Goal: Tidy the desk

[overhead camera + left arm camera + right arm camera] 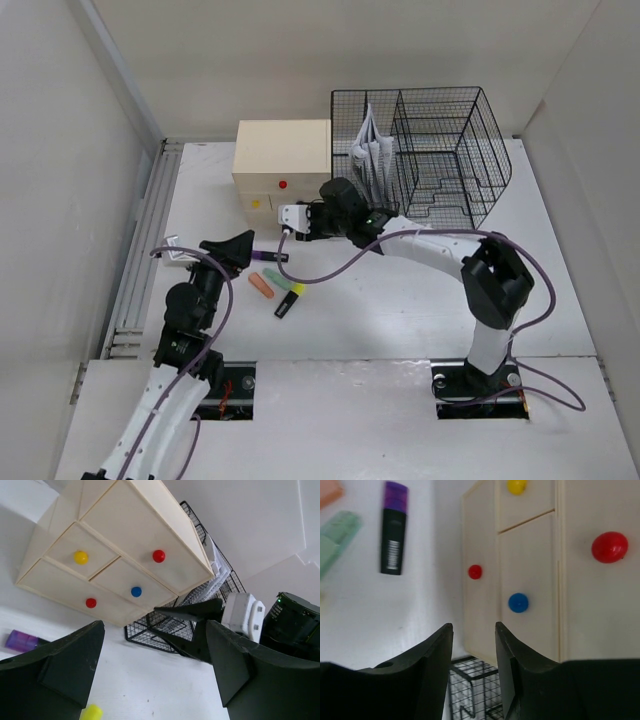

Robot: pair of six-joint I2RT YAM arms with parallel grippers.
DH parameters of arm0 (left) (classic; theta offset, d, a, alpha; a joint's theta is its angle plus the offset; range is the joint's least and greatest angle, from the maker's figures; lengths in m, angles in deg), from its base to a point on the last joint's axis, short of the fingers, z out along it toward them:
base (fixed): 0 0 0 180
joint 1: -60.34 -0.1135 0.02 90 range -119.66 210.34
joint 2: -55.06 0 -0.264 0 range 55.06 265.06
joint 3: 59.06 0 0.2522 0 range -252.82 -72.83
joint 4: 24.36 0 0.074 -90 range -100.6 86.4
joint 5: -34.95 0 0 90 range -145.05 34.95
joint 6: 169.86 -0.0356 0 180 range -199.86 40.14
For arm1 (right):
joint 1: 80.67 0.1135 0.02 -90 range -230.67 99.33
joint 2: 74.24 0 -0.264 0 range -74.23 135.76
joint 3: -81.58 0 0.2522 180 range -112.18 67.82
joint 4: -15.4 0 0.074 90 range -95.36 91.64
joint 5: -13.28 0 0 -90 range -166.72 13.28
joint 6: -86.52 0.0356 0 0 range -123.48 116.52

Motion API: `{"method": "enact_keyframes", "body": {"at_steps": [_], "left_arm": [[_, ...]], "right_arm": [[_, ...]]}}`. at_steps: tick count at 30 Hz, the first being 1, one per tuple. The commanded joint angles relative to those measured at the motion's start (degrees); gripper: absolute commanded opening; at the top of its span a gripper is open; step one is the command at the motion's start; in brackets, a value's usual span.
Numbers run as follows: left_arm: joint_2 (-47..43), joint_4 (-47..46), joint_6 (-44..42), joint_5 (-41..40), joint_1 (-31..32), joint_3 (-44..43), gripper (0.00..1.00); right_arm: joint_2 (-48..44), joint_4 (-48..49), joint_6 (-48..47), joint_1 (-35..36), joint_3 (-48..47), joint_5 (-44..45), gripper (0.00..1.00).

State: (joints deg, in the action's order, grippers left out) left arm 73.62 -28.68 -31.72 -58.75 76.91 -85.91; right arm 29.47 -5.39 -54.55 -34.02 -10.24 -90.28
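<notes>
The white desk [400,300] carries several highlighters near its front left: a purple-capped one [270,257], an orange one [261,285] and a yellow-and-black one [289,298]. My left gripper [240,247] hovers just left of them, open and empty [155,650]. The purple highlighter [20,641] lies to its right, and a yellow tip [91,712] shows low between its fingers. My right gripper [283,228] points at the front of the cream drawer box [283,160] and stands open with nothing between its fingers [472,632]. The purple [394,527] and pale green [337,535] highlighters lie off to its left.
The drawer box front [530,570] has yellow [516,485], blue [518,602] and red [475,571] knobs, all drawers closed. A black wire-mesh rack [440,150] holding papers [372,150] stands right of it. Grey slotted rails [145,250] run along the desk's left edge.
</notes>
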Motion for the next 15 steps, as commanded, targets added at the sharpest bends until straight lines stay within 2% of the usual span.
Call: {"method": "enact_keyframes", "body": {"at_steps": [1,10,11,13,14,15], "left_arm": [[-3.53,4.82,0.99,-2.54,0.38,2.09,0.8],[-4.07,7.01,0.99,-0.6,0.38,2.1,0.78],[-4.07,7.01,0.99,-0.6,0.38,2.79,0.72],[-3.46,4.31,0.99,0.62,0.38,3.58,0.67],[-2.84,3.24,1.51,0.63,0.38,3.59,0.61],[-1.96,2.1,3.0,1.15,0.38,4.11,0.48]], "right_arm": [[2.46,9.73,-4.82,2.03,-1.65,8.54,0.45],[5.9,15.29,-8.17,3.18,-1.74,14.96,0.46],[5.9,15.29,-8.17,3.18,-1.74,14.97,0.46],[3.8,14.33,-7.65,3.18,-0.78,13.58,0.45],[2.57,12.58,-7.64,3.18,-0.17,13.56,0.42],[1.08,10.74,-4.34,3.18,0.62,13.56,0.39]]}}
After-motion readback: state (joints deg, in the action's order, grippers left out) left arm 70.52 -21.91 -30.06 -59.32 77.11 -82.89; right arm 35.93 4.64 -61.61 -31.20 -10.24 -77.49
